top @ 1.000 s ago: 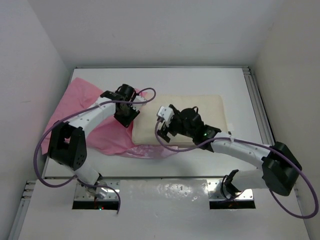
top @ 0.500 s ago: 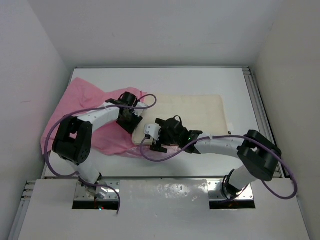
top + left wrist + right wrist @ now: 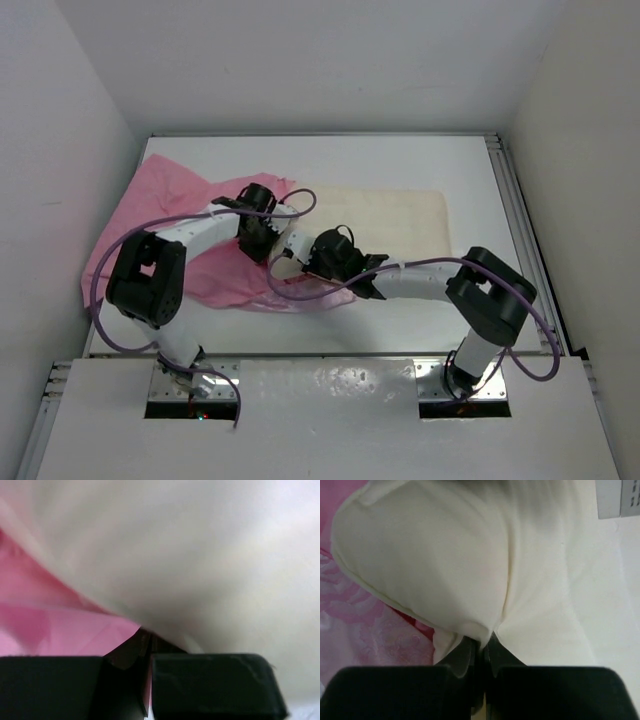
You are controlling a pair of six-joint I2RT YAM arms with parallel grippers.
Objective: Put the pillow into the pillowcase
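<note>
Wrists crowd one spot in the overhead view, where the left end of the pillow [image 3: 400, 212] meets the crumpled pillowcase [image 3: 160, 215] on the table [image 3: 400, 160]; fingertips are hidden there. Only the right wrist camera shows the right gripper [image 3: 479, 650] pinched nearly closed on a fold of pillow edge, with satin beneath. Left wrist view is blurred: left gripper [image 3: 149, 652] almost closed, a pink sliver in the gap.

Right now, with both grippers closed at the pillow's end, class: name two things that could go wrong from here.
The right gripper pinches only a thin edge fold of the pillow, which may slip free. The left gripper seems to hold just a small pinch of pillowcase, so the opening could drop or bunch shut.
</note>
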